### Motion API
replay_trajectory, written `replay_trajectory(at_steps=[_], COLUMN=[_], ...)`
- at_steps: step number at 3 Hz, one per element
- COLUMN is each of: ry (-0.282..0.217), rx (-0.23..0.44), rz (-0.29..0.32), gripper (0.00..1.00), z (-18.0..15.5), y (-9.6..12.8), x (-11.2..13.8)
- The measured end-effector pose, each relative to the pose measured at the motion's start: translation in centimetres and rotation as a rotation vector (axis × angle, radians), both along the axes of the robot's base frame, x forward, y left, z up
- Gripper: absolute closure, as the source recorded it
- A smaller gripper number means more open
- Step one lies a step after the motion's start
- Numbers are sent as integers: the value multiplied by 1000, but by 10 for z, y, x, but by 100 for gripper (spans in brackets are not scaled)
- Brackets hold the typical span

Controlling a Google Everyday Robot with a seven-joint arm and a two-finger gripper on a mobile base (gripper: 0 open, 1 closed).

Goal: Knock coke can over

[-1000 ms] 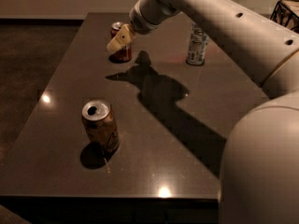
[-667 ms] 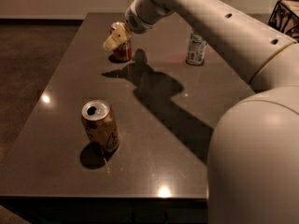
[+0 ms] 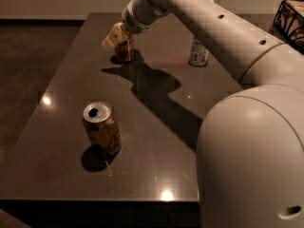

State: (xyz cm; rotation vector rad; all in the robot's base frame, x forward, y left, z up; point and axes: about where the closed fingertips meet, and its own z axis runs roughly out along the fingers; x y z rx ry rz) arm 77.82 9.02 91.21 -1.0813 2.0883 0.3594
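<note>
The coke can (image 3: 125, 51), small and red, stands upright near the far left part of the dark table (image 3: 71, 141). My gripper (image 3: 114, 36) is right at the can's top, covering its upper part from the left side. The white arm reaches across from the right foreground.
A gold-orange can (image 3: 101, 128) stands upright in the near left part of the table. A white and silver can (image 3: 198, 52) stands at the far right. A dark wire basket (image 3: 289, 18) is at the upper right. The table's front edge runs along the bottom.
My gripper has moved a little left and toward the coke can's top. The can still stands upright in the same place.
</note>
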Motion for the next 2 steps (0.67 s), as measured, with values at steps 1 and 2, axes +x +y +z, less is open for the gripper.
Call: replay_trajectory(at_steps=[1,2], ry=[2,-11], rx=[20,36], rz=[21,48], gripper=[41,64], z=[5,14], y=[6,6], x=[-2,-8])
